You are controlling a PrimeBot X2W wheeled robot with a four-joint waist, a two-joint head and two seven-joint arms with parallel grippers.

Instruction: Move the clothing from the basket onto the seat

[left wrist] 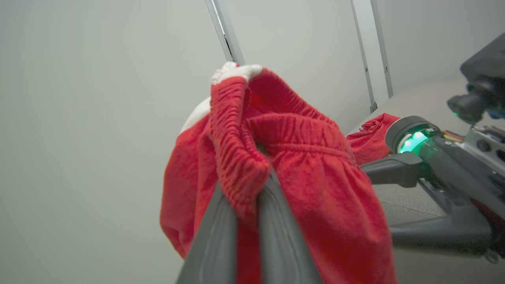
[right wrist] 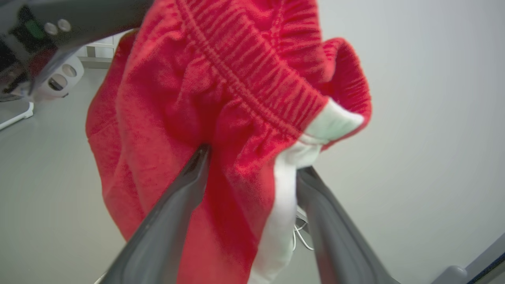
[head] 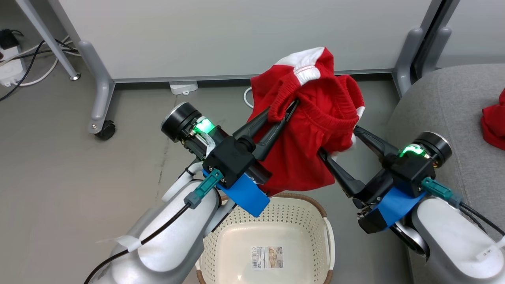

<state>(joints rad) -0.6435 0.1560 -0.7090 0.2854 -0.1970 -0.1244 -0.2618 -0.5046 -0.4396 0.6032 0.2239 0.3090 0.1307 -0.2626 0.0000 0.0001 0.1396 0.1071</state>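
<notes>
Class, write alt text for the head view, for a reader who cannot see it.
A robot holds a red garment above a white basket: the left gripper pinches its waistband, while the right gripper has open jaws straddling the fabric. A second red garment lies on the grey seat at right.

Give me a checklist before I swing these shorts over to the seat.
1. Left claw shut on red shorts waistband: ok.
2. Right claw gripping: not ok, fingers spread, fabric loose between them.
3. Hem clear of basket rim: cannot tell.
4. Basket emptied: ok, visible floor holds just its label.
5. Landing room on seat: ok, bare cushion beside the red garment lying there.
</notes>
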